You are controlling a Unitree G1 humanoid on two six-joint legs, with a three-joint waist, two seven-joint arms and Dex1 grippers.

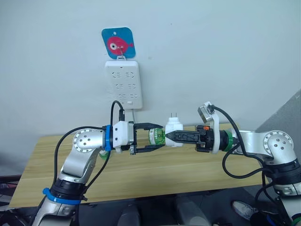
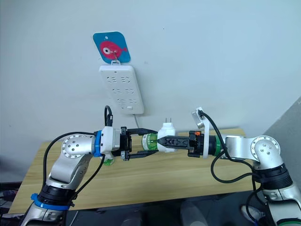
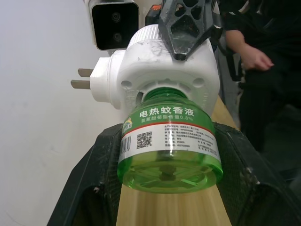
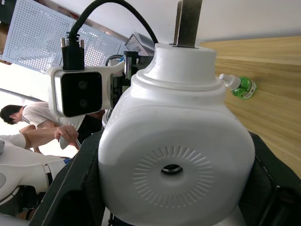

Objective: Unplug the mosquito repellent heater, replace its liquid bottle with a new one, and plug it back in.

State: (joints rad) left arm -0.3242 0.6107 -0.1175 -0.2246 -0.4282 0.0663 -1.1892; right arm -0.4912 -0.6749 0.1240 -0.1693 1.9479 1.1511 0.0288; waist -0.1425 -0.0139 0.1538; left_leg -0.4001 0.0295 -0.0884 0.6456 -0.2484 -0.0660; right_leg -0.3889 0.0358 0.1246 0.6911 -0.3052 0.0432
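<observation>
Here your two grippers meet in mid-air above the table (image 1: 141, 174), in front of the wall. Your right gripper (image 1: 168, 136) has its fingers clamped on the heater (image 1: 173, 131), one on each side of the white body; in the right wrist view you see the round vent hole facing the camera and a black finger (image 4: 70, 188) pressed against each flank. The heater's two prongs (image 1: 173, 115) point toward the wall, clear of any socket. Your left gripper (image 1: 160, 136) comes in from the other side, its fingers on either side of the green bottle (image 1: 156, 137), which sits with its neck in the heater's base. In the left wrist view you see that bottle (image 3: 169, 146) with its white label between the two black fingers (image 3: 89, 183), which lie close along it; you cannot tell for sure whether they press on it or only flank it.

The strip (image 1: 123, 84) hangs on the wall above and to your left of the heater, well apart from it, under a blue card with a pink fish (image 1: 118, 44). Its cord (image 1: 133, 114) drops behind your left gripper. A second green bottle (image 4: 241, 86) stands upright on the table, near your left arm. A person's hand (image 3: 256, 57) shows in the background of the left wrist view.
</observation>
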